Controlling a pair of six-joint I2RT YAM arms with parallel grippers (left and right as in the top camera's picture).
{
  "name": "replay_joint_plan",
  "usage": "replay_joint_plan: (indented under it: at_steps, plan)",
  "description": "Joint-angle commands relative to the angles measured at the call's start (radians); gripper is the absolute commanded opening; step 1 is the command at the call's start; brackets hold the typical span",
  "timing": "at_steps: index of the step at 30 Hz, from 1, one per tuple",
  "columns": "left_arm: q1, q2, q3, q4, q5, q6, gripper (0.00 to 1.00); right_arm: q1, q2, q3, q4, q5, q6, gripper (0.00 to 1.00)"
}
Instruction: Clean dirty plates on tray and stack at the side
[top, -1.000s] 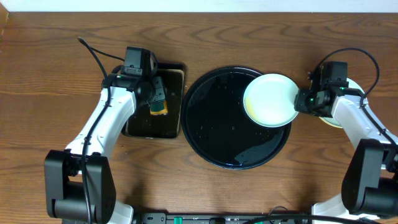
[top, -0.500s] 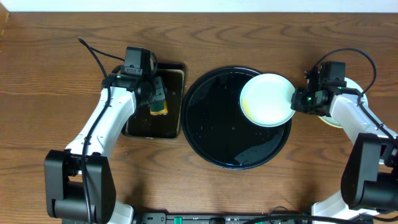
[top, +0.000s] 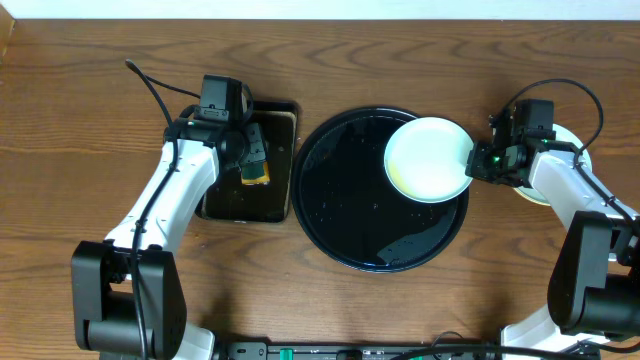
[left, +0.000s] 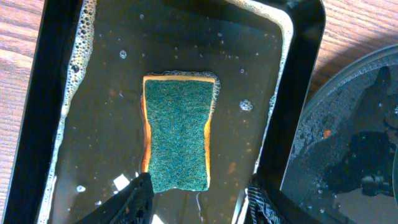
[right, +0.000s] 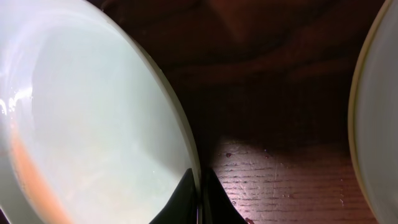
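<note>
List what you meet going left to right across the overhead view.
Rectangular tray → round black tray → pale yellow plate → right gripper → plate on the table.

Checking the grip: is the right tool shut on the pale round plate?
Shut: the right tool pinches the pale round plate at its rim.

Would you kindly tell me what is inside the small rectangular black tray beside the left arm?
A green-topped sponge lies flat in shallow soapy water, with foam along the rectangular tray rim. The tray floor beneath the sponge is covered, so it cannot be seen.
</note>
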Motion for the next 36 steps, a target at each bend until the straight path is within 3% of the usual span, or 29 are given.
replay_joint_plan:
  at_steps: [1,5,9,13,25,36]
  plan:
    - [0.000,0.008,-0.006,-0.005,0.002,0.005,0.51,-0.005,0.013,0.004,0.003,0.002,0.007,0.01]
    - [0.000,0.008,-0.006,-0.005,0.002,0.002,0.51,-0.005,0.012,0.002,0.011,-0.043,0.000,0.01]
    - [0.000,0.008,-0.006,-0.005,0.002,0.002,0.51,-0.013,0.001,0.002,0.071,-0.281,-0.083,0.01]
    - [0.000,0.008,-0.006,-0.005,0.002,0.002,0.51,-0.021,-0.045,0.002,0.102,-0.301,-0.072,0.01]
    - [0.000,0.008,-0.006,-0.005,0.002,0.002,0.51,0.015,-0.307,0.002,0.099,0.040,-0.208,0.01]
    - [0.000,0.008,-0.006,-0.005,0.002,0.002,0.51,0.254,-0.427,0.002,0.100,0.500,-0.433,0.01]
